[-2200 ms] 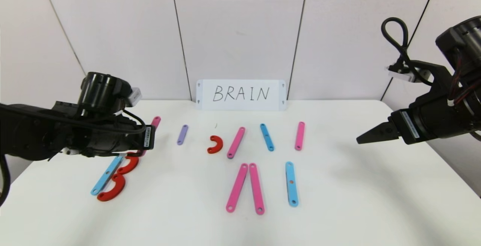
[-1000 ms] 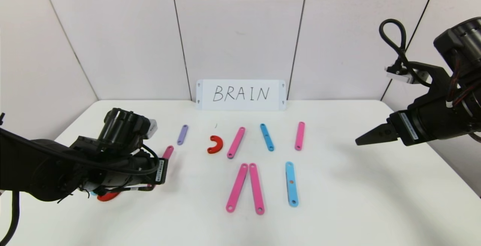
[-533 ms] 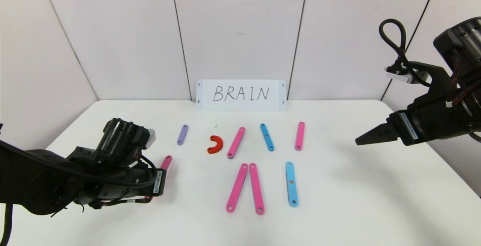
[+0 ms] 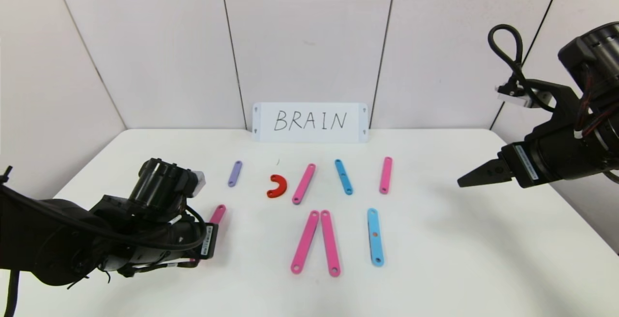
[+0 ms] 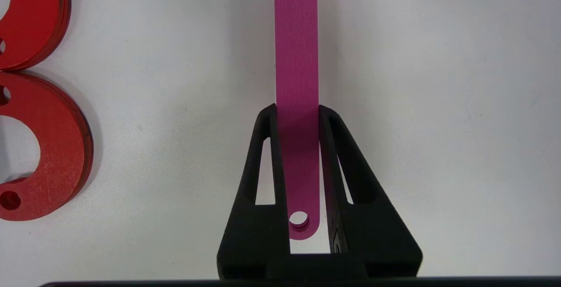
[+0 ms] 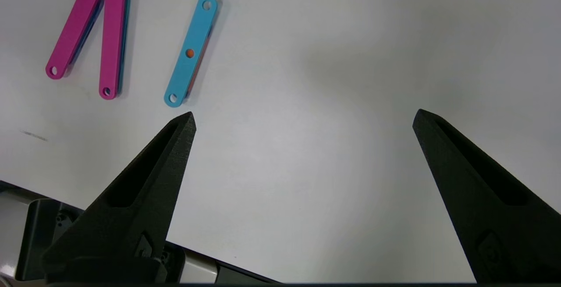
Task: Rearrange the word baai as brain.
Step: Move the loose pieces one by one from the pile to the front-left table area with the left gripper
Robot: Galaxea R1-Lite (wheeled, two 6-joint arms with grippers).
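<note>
Head: L gripper low at near-left of table, clamped on a pink bar; other letter pieces mid-table below BRAIN card. R gripper parked high at right. L wrist: jaws pinch bar's holed end, red C's beside. R wrist: jaws wide apart, holding nothing. Tip: keep bar flat, lay it beside C's w/o nudging them

A: Light is bright and even, falling from above onto the glossy white table; soft grey shadows sit under both arms.

B: No harsh glare. The flat magenta bar with an end hole is sharp, throwing a faint shadow. Wall seams bow outward toward the head view's edges.
</note>
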